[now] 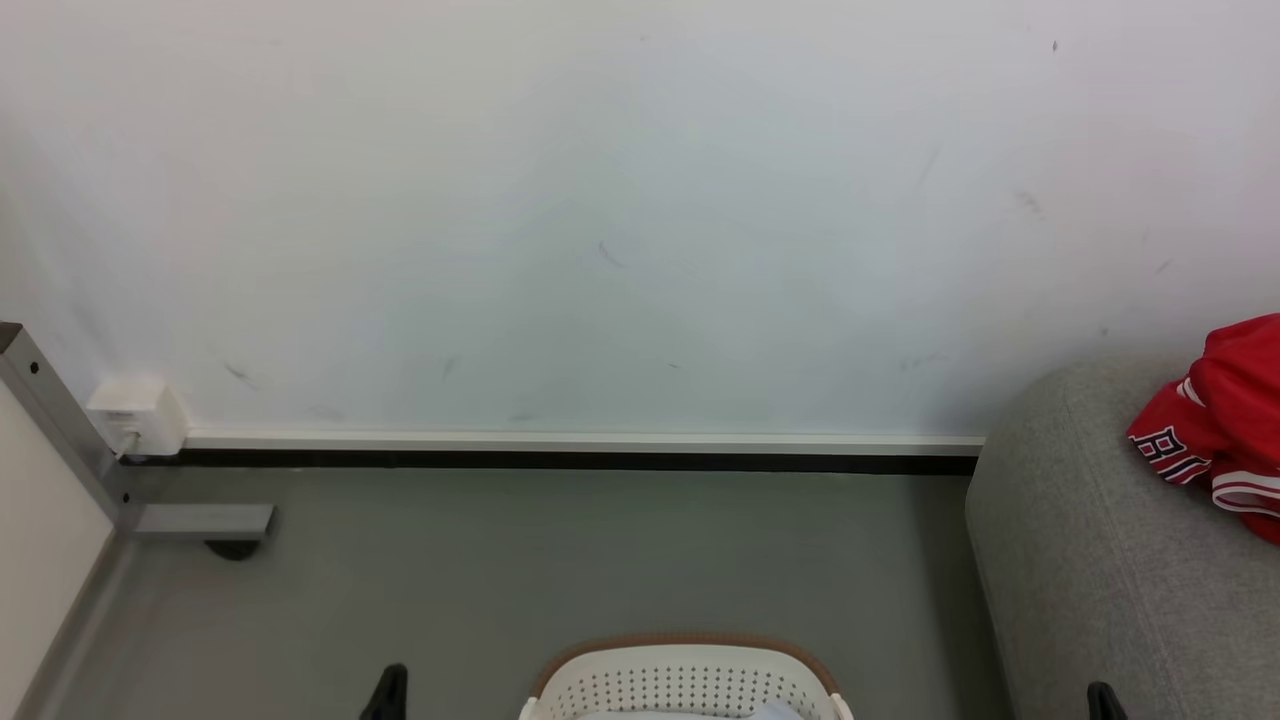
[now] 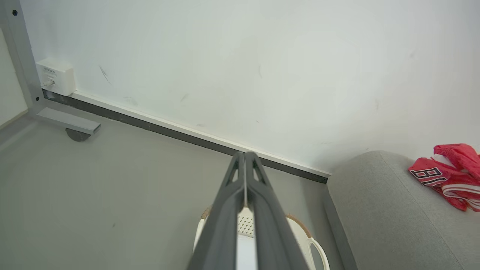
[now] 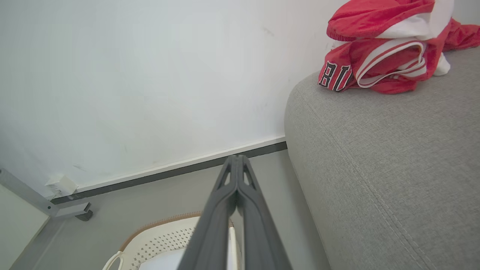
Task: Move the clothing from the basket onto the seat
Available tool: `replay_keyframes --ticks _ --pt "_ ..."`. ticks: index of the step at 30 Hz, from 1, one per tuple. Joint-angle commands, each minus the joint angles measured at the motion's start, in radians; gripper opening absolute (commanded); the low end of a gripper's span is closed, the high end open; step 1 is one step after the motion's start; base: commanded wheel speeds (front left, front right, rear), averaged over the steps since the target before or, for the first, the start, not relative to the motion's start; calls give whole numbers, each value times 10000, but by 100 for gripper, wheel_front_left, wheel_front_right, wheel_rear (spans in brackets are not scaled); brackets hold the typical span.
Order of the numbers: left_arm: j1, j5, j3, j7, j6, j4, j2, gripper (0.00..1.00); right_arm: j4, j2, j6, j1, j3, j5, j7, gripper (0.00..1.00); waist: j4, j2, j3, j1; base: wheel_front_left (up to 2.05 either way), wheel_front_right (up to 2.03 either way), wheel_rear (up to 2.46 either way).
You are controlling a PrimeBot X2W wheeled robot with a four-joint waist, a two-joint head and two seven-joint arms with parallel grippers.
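The red clothing with white trim and black-and-white lettering lies crumpled on the grey seat at the right; the clothing rests near the rounded end of the seat, and the left wrist view shows the clothing too. The white basket with its brown rim stands on the floor at the bottom centre. My left gripper is shut on nothing, above the basket. My right gripper is shut and empty, above the basket, left of the seat.
A pale cloth lies inside the basket. A white wall with a dark skirting runs behind. A grey metal frame leg with a foot and a white socket box stand at the left. Grey floor lies between.
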Motion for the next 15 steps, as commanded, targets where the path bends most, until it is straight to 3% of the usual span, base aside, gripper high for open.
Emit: replay_keyframes --ticks 1,15 --pt "-313 -491 93 108 -29 -180 28 0 -208 -61 -3 -330 -64 462 93 0 -2 -1 11 0 0 0 0" --pt "-602 -2643 368 640 -58 -228 33 0 -310 -72 -6 -684 -213 2540 631 0 -16 -1 97 0 0 0 0"
